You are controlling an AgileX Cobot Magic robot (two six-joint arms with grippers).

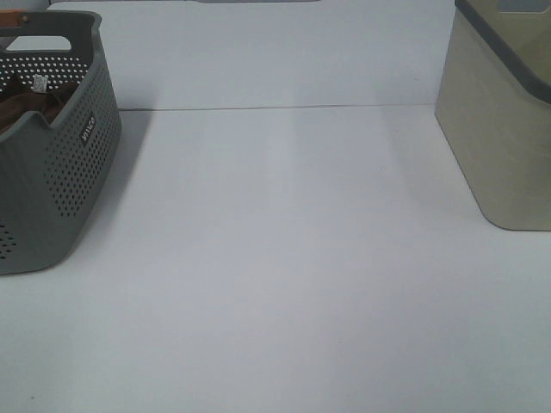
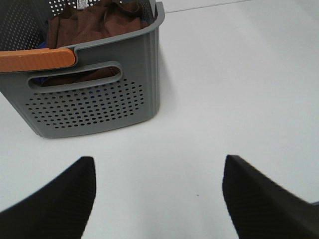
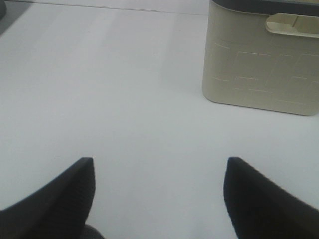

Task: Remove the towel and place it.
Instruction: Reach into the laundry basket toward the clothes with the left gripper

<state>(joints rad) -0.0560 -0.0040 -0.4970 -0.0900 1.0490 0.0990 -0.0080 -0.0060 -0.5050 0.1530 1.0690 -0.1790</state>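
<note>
Brown is the colour I look for first, and I find it in the basket [image 2: 99, 99]. The towel [image 2: 94, 22] lies bunched up inside, below the rim. A small white tag [image 2: 79, 4] shows by the far wall, at the towel's edge. The basket is grey with lots of little holes. It has an orange handle [image 2: 37, 59] along the near rim, with a cut-out grip under it. Through that grip I see more brown cloth.

From the high camera, the basket [image 1: 52, 172] stands at the far left of the white table [image 1: 275, 258]. Only a bit of the towel [image 1: 26, 107] and its tag [image 1: 39, 83] peek over the wall. A beige bin [image 1: 499, 146] with a dark rim stands at the far right, well apart from the basket. I see no arm in this view.

My left gripper [image 2: 158, 158] hangs over the table, near the basket but not touching it. Its two dark fingers [image 2: 60, 199] are spread wide, and nothing is between them.

My right gripper [image 3: 159, 159] hangs over the table too, facing the bin [image 3: 259, 64]. Its fingers [image 3: 264, 199] are also spread wide and hold nothing. The bin is near it, but they do not touch.
</note>
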